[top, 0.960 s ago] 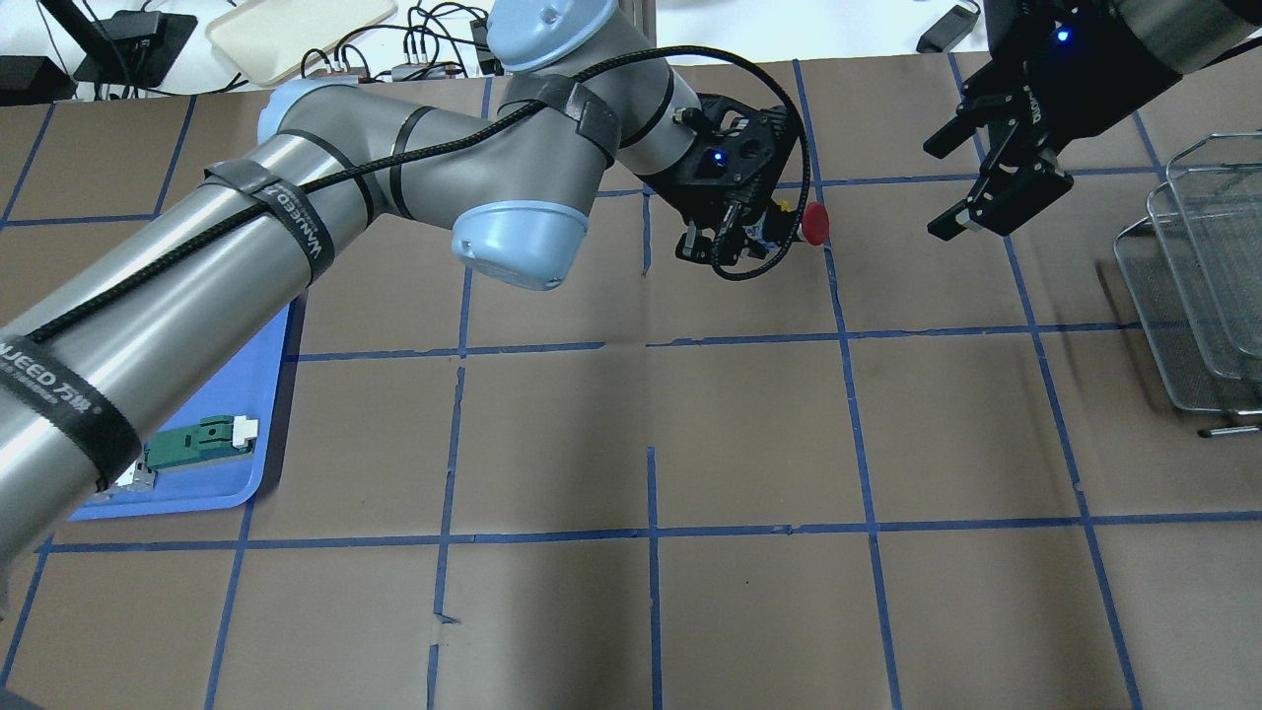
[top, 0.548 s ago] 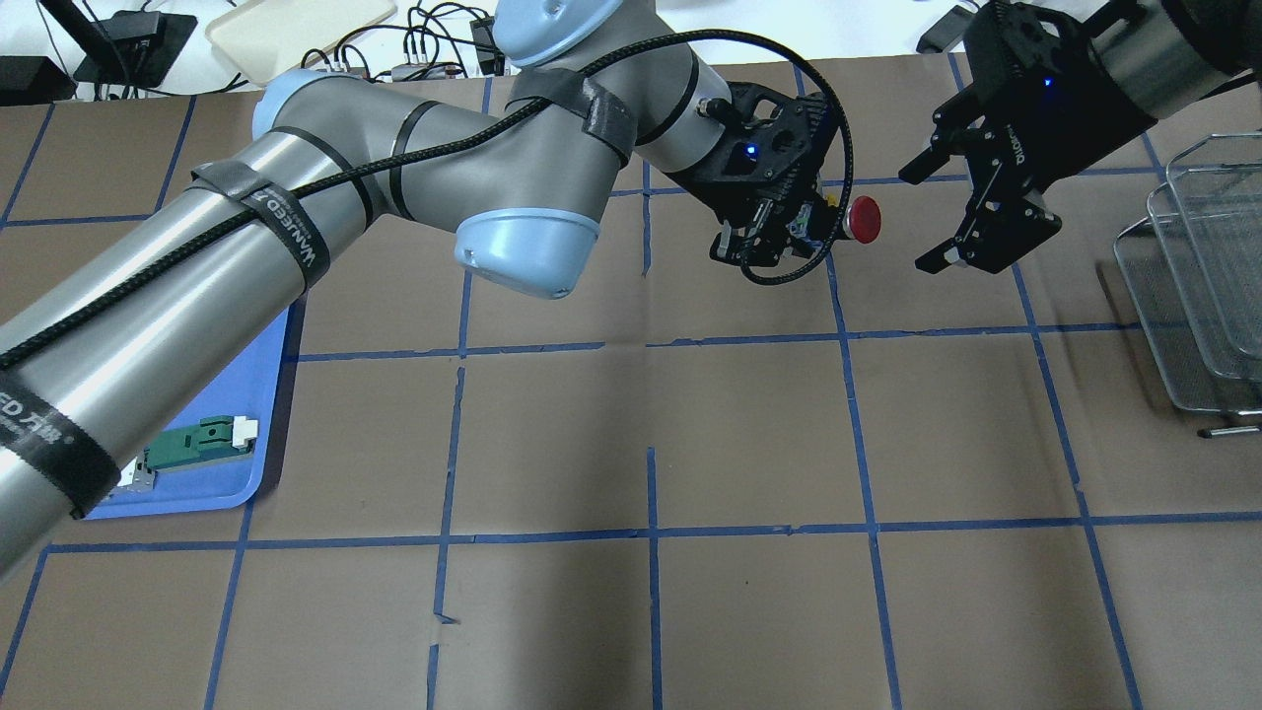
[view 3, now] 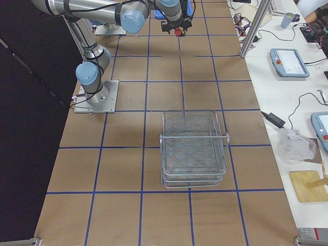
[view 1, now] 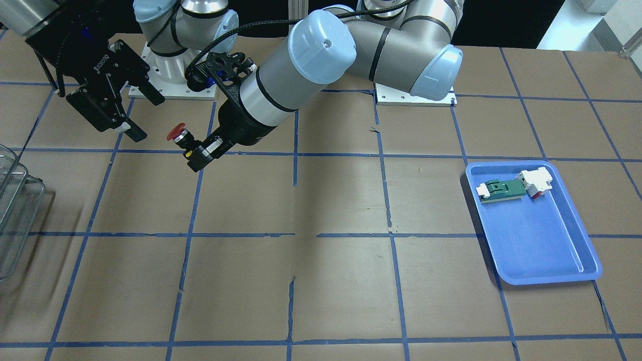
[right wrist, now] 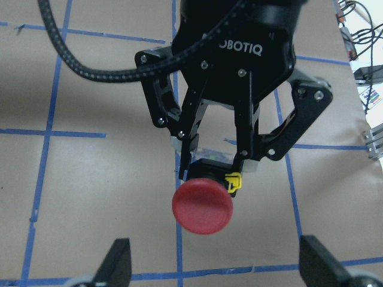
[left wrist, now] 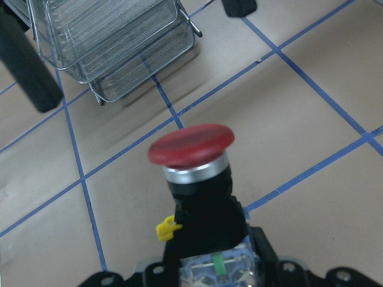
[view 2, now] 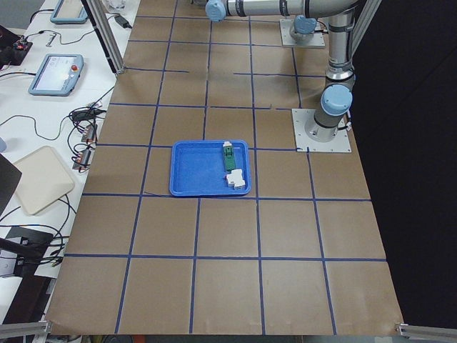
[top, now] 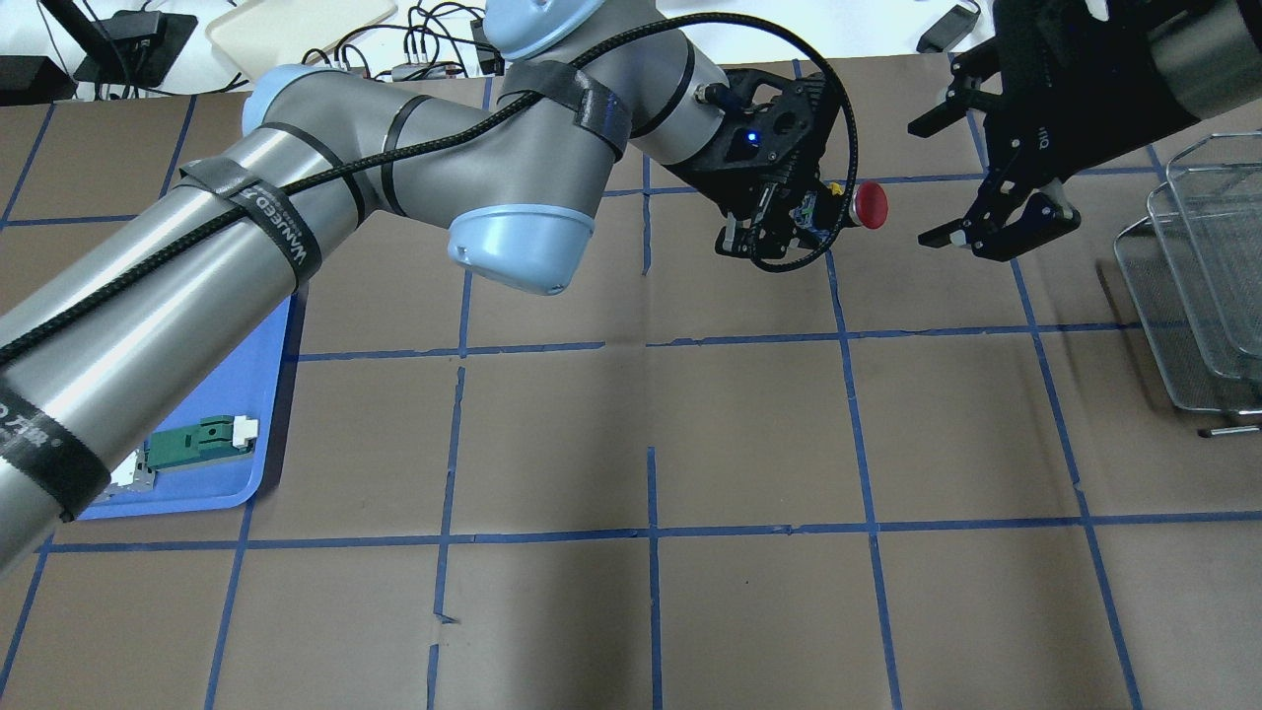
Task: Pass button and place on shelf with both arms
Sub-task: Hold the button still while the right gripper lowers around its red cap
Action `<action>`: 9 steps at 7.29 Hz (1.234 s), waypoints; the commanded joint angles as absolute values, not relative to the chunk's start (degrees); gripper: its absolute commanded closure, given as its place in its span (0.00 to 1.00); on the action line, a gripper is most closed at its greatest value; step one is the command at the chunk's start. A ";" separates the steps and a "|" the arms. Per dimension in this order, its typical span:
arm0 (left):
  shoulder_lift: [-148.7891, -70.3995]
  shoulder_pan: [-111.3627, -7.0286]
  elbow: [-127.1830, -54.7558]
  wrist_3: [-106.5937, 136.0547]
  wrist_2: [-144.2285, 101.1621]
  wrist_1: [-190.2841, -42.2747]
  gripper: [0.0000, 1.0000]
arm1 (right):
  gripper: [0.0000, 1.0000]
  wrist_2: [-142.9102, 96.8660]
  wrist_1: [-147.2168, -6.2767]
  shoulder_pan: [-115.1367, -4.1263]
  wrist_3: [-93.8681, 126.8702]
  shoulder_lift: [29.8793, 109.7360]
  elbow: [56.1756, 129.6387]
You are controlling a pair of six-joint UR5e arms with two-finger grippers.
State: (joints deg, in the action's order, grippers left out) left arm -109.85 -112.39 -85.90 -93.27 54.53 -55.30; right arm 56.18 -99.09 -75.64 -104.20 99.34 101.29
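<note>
Overhead exterior gives us the blue tray at the far left, with a green-and-white part lying in it, partly hidden under the left arm. That arm reaches across the table toward the middle. We see its left gripper closed on the black body of the button, which it holds up off the brown paper with the red cap pointing to the right.

Further right, the right gripper faces the cap with its fingers spread wide and nothing between them. The cap is near the gap but not touching either finger. From the right wrist camera we find the cap roughly centred between the two fingertips, just beyond them.

At the far right edge, the wire shelf stands on the table, well apart from the button and with nothing visible in its baskets.
</note>
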 commanded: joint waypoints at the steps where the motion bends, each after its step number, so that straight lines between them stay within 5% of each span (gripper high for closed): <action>1: -109.51 -112.41 -85.87 -92.90 54.49 -55.20 1.00 | 0.00 53.79 -107.19 -75.76 -101.71 102.81 107.63; 9: -108.99 -112.24 -87.01 -92.73 52.56 -55.28 1.00 | 0.00 52.03 -108.98 -75.76 -101.34 103.72 110.74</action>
